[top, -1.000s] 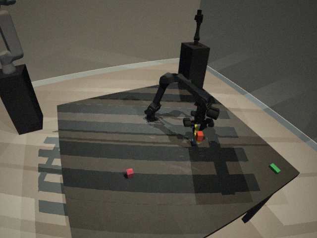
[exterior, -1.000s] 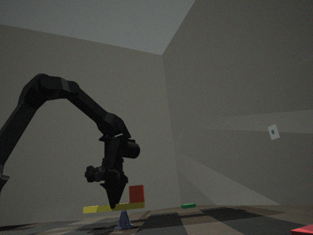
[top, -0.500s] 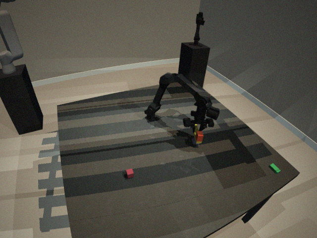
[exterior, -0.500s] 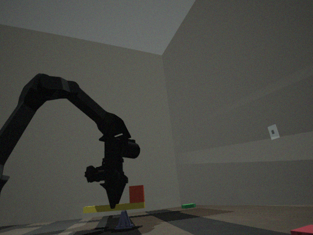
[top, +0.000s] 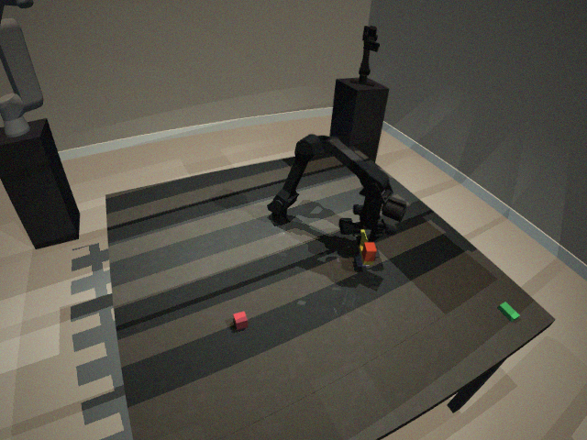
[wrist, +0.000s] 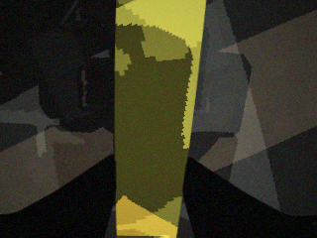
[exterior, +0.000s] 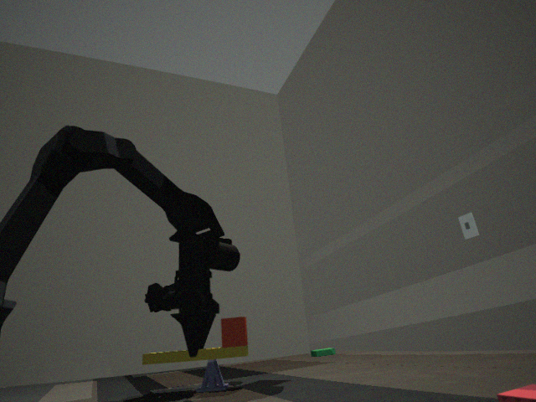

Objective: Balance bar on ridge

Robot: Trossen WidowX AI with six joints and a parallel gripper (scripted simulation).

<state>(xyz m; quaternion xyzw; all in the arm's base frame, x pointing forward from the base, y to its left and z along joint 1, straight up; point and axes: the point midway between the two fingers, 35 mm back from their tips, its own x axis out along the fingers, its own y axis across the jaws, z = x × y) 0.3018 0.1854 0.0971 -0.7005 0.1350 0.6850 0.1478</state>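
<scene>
My gripper (exterior: 193, 353) (wrist: 150, 164) points down, shut on the yellow bar (top: 363, 237) (exterior: 164, 357) (wrist: 154, 109). It grips the bar between its left end and the ridge in the exterior view. An orange-red block (top: 369, 250) (exterior: 234, 332) sits on top of the bar's right end there. The blue-purple ridge (exterior: 212, 377) stands under the bar, to the right of the fingertips. The bar's underside is at the ridge's top; I cannot tell whether they touch. The bar looks nearly level, its left end slightly lower in that view, and both ends are above the table (top: 331, 388).
A red cube (top: 240, 320) (exterior: 521, 393) lies on the table, left of the ridge in the top view. A green block (top: 508, 311) (exterior: 322, 352) lies near the table's right corner. Two other arms stand on dark pedestals beyond the table. Shadows cross the table.
</scene>
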